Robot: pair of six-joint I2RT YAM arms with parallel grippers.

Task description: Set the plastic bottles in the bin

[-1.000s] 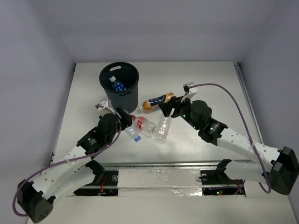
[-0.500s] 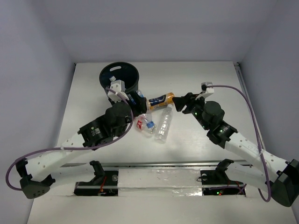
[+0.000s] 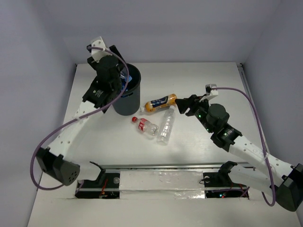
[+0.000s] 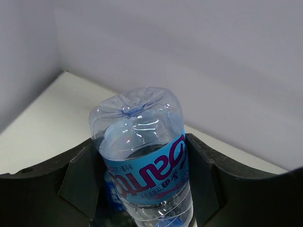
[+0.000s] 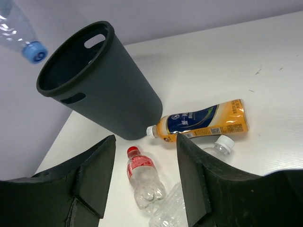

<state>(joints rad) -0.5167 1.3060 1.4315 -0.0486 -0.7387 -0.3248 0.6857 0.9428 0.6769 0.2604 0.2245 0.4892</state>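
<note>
My left gripper (image 4: 142, 177) is clamped on a blue-labelled bottle (image 4: 142, 142), cap down above the bin (image 5: 109, 94) near its rim, right gripper (image 5: 144, 179) spread and empty; if I release off-centre it likely clips the rim and bounces onto the table (image 3: 213, 80).

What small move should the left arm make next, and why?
Probably open the left gripper: its clear blue-labelled plastic bottle hangs cap-down above the mouth of the black round plastic bin, so it should drop in.

White matte table (image 3: 213, 80); plain pale grey-lilac walls (image 3: 165, 28) along left, far, right edges; metal rail (image 3: 165, 166) along near edge.
</note>
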